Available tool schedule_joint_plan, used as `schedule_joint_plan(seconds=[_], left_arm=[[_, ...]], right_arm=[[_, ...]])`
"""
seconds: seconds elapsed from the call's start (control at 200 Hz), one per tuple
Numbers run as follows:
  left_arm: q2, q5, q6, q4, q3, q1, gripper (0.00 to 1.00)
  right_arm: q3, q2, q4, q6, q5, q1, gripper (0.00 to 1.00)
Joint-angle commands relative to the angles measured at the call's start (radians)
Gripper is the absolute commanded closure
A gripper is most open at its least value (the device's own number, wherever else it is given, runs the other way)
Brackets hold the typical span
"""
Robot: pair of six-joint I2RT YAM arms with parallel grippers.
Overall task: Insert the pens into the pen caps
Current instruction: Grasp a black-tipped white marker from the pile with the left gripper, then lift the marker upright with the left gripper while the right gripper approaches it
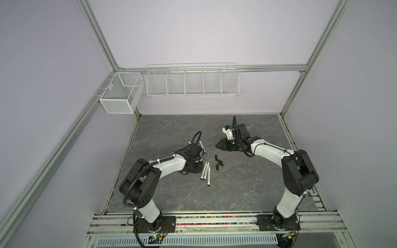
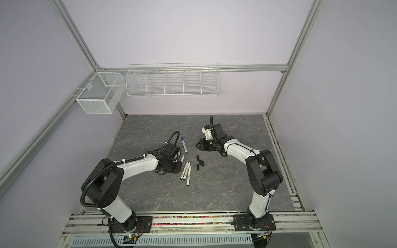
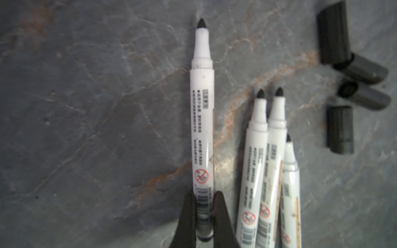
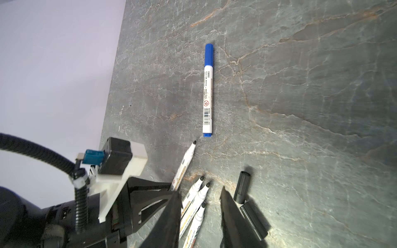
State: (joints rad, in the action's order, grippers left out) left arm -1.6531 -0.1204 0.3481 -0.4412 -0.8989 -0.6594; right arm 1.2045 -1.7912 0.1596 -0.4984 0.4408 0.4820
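DESK: Where is the pen right now?

OPERATOR: Centre of frame: an uncapped pen (image 3: 202, 120), black tip bare, in my left pincer (image 3: 203, 211). Its black fingers (image 3: 185, 216) are closed tight on the barcode end of the barrel. Whether the pen rests on the surface (image 1: 236, 189) or hangs just clear of it, I cannot tell.

DESK: And the others?

OPERATOR: Just beside it, three pens (image 3: 271, 163) lie uncapped, packed side by side and touching, tips pointing the same way as the held one. Near those tips, four black caps (image 3: 340, 128) lie loose in a small cluster, some touching. Farther back, apart from the group, a blue pen (image 4: 208, 92) lies alone on the surface with its blue cap (image 4: 209, 53) on.

DESK: Your right arm?

OPERATOR: My right pincer (image 4: 200, 214) hangs over the surface on the far side of the caps, near the blue pen. Its jaws stand partly apart and hold nothing.

DESK: Anything beyond?

OPERATOR: On the back wall, a white wire rack (image 1: 192, 81) with five compartments. In the left corner beside it, a white mesh basket (image 1: 120, 94).
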Motion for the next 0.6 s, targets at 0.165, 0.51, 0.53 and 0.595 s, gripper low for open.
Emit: schedule_joint_plan(seconds=[0.165, 0.51, 0.53, 0.595], left_arm=[[0.185, -0.11, -0.004, 0.128, 0.065, -0.003, 1.0], [0.214, -0.131, 0.011, 0.264, -0.01, -0.005, 1.0], [0.212, -0.131, 0.011, 0.265, -0.014, -0.005, 1.0], [0.206, -0.141, 0.008, 0.272, -0.015, -0.005, 1.0]], right_arm=[[-0.005, 0.038, 0.005, 0.064, 0.085, 0.001, 0.64], [0.059, 0.032, 0.004, 0.127, 0.245, 0.045, 0.61], [0.062, 0.03, 0.003, 0.126, 0.246, 0.045, 0.61], [0.073, 0.021, 0.004, 0.12, 0.249, 0.046, 0.61]])
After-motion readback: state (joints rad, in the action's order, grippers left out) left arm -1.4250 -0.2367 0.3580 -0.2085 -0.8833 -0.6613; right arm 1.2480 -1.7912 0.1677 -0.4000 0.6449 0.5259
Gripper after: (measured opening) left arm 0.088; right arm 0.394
